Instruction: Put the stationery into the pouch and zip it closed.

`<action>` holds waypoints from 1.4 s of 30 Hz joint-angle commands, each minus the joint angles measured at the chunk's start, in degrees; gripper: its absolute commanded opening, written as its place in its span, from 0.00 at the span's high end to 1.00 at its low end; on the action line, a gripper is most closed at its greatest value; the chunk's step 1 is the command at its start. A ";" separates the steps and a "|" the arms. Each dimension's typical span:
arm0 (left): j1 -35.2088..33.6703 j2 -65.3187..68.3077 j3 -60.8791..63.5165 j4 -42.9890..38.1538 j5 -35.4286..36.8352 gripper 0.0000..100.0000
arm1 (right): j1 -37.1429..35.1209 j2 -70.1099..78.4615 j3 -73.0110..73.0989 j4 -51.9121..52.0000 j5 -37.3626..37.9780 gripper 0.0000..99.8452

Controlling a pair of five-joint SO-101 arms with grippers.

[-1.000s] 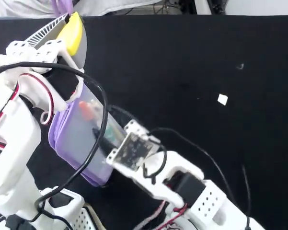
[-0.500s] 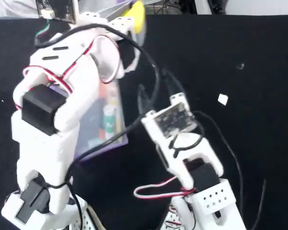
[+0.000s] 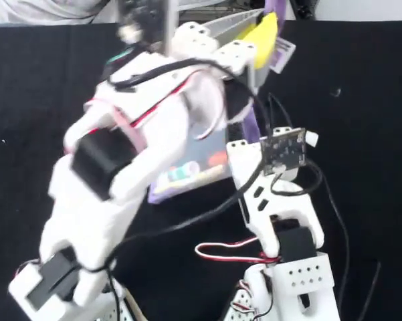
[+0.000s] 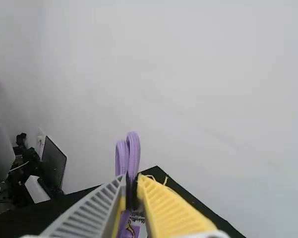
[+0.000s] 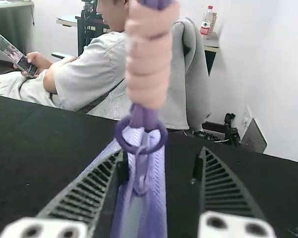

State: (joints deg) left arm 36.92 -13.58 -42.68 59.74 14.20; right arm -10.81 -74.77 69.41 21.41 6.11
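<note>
A translucent purple pouch [image 3: 190, 167] with coloured stationery inside hangs tilted over the black table [image 3: 361, 100]. My left gripper [image 3: 257, 30] is raised high at the back, and its grey and yellow fingers are shut on the pouch's purple loop [image 4: 130, 151]. In the left wrist view that gripper [image 4: 131, 186] points about level at a white wall. My right gripper [image 5: 158, 168] is open around the pouch's purple edge [image 5: 139, 208]. The zipper ring [image 5: 140, 134] and a pink strap [image 5: 146, 59] hang just in front of it. The right arm [image 3: 277, 200] stands beside the pouch.
The left arm's white body [image 3: 120, 174] and black cables [image 3: 207, 207] cross over much of the pouch in the high view. Bare black table lies to the right and at the far left [image 3: 27, 100].
The left arm has swung to the right, carrying the pouch by its loop. The right arm has followed to the right and now stands more upright.
</note>
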 commanded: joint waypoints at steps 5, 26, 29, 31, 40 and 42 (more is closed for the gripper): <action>-1.98 -11.25 -0.66 3.69 -0.53 0.97 | -0.97 -0.22 -3.47 -0.62 -0.35 0.78; -8.31 -20.92 -0.57 8.62 -0.53 0.97 | -18.99 -7.69 -0.75 8.79 0.26 0.78; -11.21 -21.01 -0.57 9.85 -0.53 0.97 | -19.34 -6.46 -0.75 8.79 0.26 0.78; -13.93 -20.84 -0.57 10.20 -0.09 0.97 | -19.43 -5.58 -0.84 8.79 0.26 0.78; -16.13 -21.45 0.57 10.02 -0.44 0.97 | -25.49 -0.92 -0.66 8.70 4.84 0.78; -17.98 -21.45 0.57 10.29 -0.44 0.97 | -25.49 -0.66 -0.66 8.62 5.01 0.78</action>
State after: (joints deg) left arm 21.10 -33.36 -41.36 70.37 14.29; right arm -35.60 -76.18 69.05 29.93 10.07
